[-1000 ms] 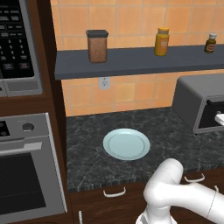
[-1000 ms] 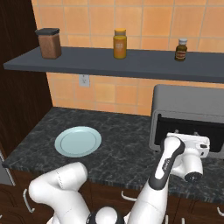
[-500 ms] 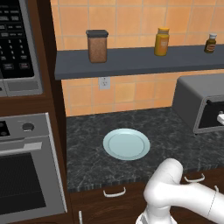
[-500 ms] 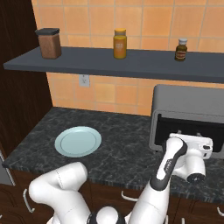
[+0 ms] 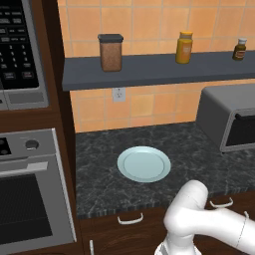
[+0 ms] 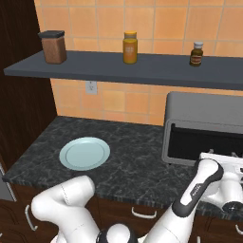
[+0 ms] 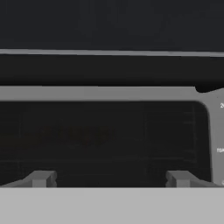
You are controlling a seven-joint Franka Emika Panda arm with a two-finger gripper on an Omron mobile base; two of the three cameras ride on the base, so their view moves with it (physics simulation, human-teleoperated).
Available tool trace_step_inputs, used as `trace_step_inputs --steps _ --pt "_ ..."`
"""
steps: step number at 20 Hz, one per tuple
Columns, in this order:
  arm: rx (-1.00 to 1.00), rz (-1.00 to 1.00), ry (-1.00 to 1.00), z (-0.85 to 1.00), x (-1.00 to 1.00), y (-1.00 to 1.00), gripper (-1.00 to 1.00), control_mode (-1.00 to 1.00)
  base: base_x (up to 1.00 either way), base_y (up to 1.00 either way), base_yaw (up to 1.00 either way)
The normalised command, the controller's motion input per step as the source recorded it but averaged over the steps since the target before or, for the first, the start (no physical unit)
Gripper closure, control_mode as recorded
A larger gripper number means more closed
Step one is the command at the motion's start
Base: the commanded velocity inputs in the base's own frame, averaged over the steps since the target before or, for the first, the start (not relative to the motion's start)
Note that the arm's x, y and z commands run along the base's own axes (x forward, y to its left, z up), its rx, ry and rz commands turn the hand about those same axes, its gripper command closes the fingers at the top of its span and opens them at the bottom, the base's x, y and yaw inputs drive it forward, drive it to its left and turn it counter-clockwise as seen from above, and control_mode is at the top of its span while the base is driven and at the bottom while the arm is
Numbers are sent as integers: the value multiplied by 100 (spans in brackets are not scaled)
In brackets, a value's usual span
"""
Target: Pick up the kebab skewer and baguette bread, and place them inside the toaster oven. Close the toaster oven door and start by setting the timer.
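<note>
The pincer [image 7: 107,179] stands wide open and empty, its two small dark tips [image 7: 40,178] rising well apart in the hand view, nothing between them. Directly ahead of the tips, close and square-on, lies the dark glass toaster oven door [image 7: 105,140], its long axis running level from one tip to the other; above it sits the grey frame band [image 7: 96,92], and at the right edge a strip with small pale markings, too blurred to read. Whether the door is fully shut cannot be told from the hand view. In the right base view the white hand [image 6: 223,182] hangs just before the front of the boxy grey metal toaster oven [image 6: 204,111], which stands on the dark speckled table [image 6: 137,161]. Well apart, to the arm's left, a pale round plate [image 6: 84,153] lies bare. A faint long brownish shape behind the glass may be the food, judged uncertainly.
</note>
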Motion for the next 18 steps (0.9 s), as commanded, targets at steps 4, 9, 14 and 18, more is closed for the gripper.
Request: trace_step_inputs --steps 4,9,14,18 --pt "0 0 -1 0 -16 -49 -100 -100 0 0 0" --pt "0 0 0 0 -16 -11 -100 -100 0 0 0" --pt "0 0 5 0 -21 -8 -100 -100 0 0 0" --pt "0 0 17 0 -26 -1 -100 -100 0 0 0"
